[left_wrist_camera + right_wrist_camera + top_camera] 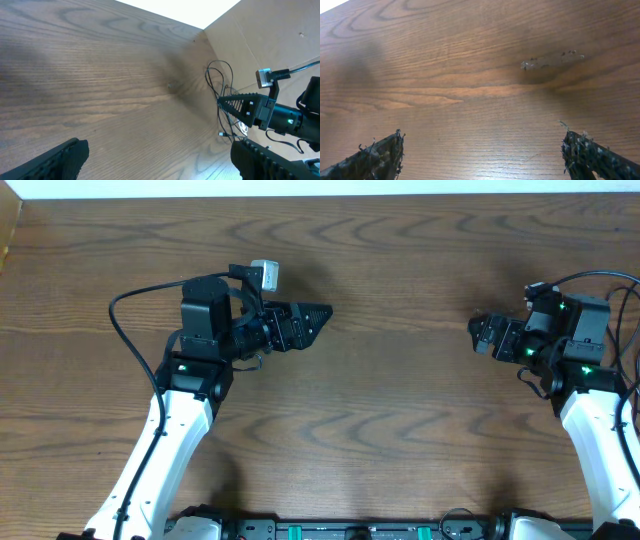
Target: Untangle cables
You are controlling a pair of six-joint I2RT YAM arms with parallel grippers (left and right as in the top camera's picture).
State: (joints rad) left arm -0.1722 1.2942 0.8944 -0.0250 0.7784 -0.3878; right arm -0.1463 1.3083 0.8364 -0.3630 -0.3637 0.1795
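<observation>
the right gripper (481, 335) hangs over the bare wooden table (400, 430), its two fingers spread wide and holding nothing. from its own wrist camera the right gripper (482, 137) shows only the two frayed dark fingertips (380, 155) at the lower corners, with wood grain between them and a pale scuffed patch (550, 61) on the wood ahead of it.

well apart from the right gripper, across the open middle of the table, the left gripper (318, 318) points toward it, released too. its wrist view shows the left gripper (160, 146) with fingers (57, 160) far apart and nothing between them. a small white box (265, 273) sits on the left arm, on the side facing the table's far edge.

the cables (216, 82) show best in the left wrist view: thin black cords looping just behind and beside the right gripper (227, 102), against the foot of a cardboard wall (260, 30). one small plug end (221, 133) lies on the wood just below the right gripper's tip. whether any cord touches that gripper cannot be told. from overhead, the thin cords show at the right edge, near the thicker wires running on the right arm.
</observation>
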